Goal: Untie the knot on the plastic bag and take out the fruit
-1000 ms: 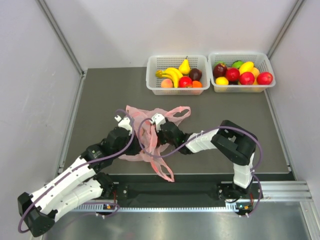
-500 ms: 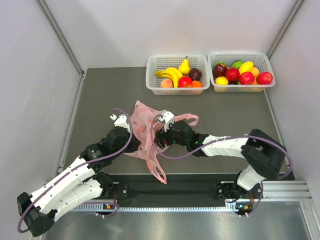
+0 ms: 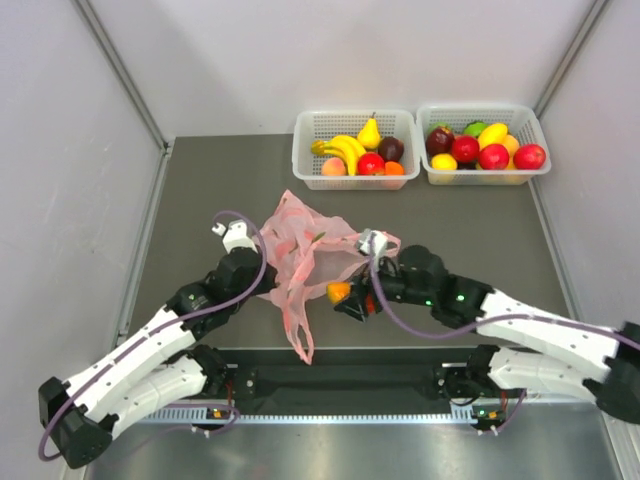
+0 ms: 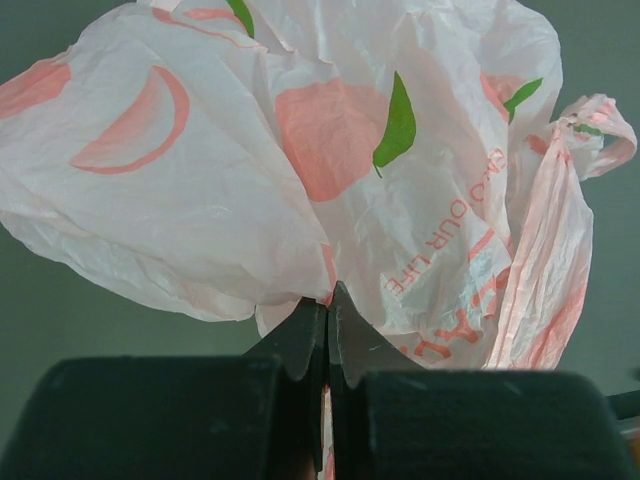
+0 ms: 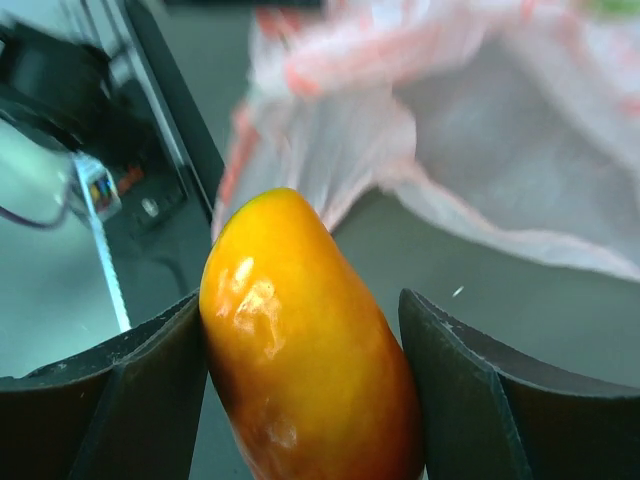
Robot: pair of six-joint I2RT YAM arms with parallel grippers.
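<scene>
The pink plastic bag (image 3: pixel 300 245) hangs bunched and raised off the table, with a handle loop (image 3: pixel 297 335) trailing toward the front edge. My left gripper (image 3: pixel 266 283) is shut on the bag's lower fold; the left wrist view shows the jaws (image 4: pixel 328 300) pinching the thin plastic (image 4: pixel 300 150). My right gripper (image 3: pixel 348 298) is shut on an orange-yellow oval fruit (image 3: pixel 338 292), held just right of the bag and outside it. In the right wrist view the fruit (image 5: pixel 300 370) fills the gap between the fingers (image 5: pixel 300 300), with the bag (image 5: pixel 480 130) behind. I cannot make out the knot.
Two white baskets stand at the back: the left one (image 3: pixel 304 168) holds bananas, a pear and several other fruits, the right one (image 3: pixel 541 152) holds several red, yellow and green fruits. A metal rail (image 3: pixel 560 378) runs along the front edge.
My right gripper has drawn back to the right out of the bag with the orange-yellow fruit in it. The left gripper still holds the bag, at about the same height as before.
</scene>
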